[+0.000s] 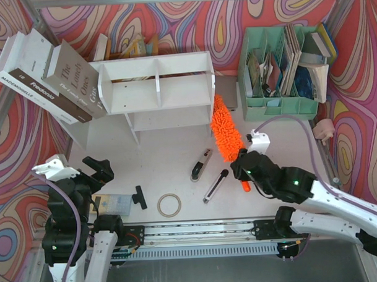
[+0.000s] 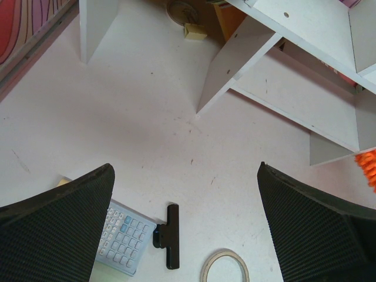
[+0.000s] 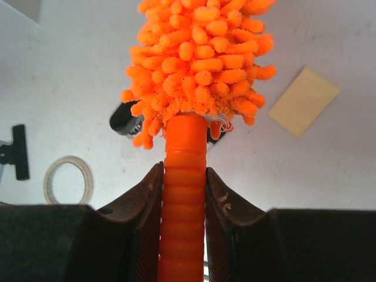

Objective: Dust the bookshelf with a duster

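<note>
Clamping the duster (image 1: 227,130) handle beside a black tool (image 1: 215,185), right jaws face the bookshelf (image 1: 155,86); left jaws gape.

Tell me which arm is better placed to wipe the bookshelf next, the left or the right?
The right. The right gripper is shut on the duster, whose fluffy head lies close beside the bookshelf. The left gripper is open and holds nothing.
</note>
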Robot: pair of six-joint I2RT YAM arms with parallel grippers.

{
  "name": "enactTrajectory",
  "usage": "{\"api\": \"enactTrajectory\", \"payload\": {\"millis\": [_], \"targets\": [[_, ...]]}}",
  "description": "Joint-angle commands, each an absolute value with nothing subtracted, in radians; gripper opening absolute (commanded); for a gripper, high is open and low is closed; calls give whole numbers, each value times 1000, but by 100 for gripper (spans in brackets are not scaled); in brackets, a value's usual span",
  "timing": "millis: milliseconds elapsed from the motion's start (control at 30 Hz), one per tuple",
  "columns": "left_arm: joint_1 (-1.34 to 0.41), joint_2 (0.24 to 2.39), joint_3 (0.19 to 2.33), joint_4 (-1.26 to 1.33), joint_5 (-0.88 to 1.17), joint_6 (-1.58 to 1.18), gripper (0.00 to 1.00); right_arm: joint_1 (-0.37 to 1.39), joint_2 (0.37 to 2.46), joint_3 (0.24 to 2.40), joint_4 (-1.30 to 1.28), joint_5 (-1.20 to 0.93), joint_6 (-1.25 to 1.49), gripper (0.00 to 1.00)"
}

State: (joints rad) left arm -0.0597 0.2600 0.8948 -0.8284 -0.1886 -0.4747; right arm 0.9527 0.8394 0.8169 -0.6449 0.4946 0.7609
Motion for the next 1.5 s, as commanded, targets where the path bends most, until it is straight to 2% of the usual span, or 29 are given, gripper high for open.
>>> {"api": "enactTrajectory", "payload": {"millis": [0, 167, 467, 633, 867, 1167, 1467], "targets": [[-55, 248, 885, -825, -195, -480, 98, 968, 734, 871, -504, 495, 563, 0], [-55, 254, 885, -824, -193, -480, 98, 967, 739, 813, -511, 473, 597, 0], [-55, 259, 885, -824, -192, -480, 98, 968, 782, 550, -434, 329, 770, 0], [-55, 258, 885, -824, -191, -479, 98, 968, 842, 494, -435, 326, 795, 0], [-55, 255, 884, -823, -192, -480, 98, 967, 920, 562, -503, 408, 784, 0], [-55, 253, 883, -822, -190, -479, 98, 968, 690, 749, -481, 478, 624, 0], [-55, 253, 885, -823, -190, -480, 98, 968, 708, 831, -465, 521, 554, 0]]}}
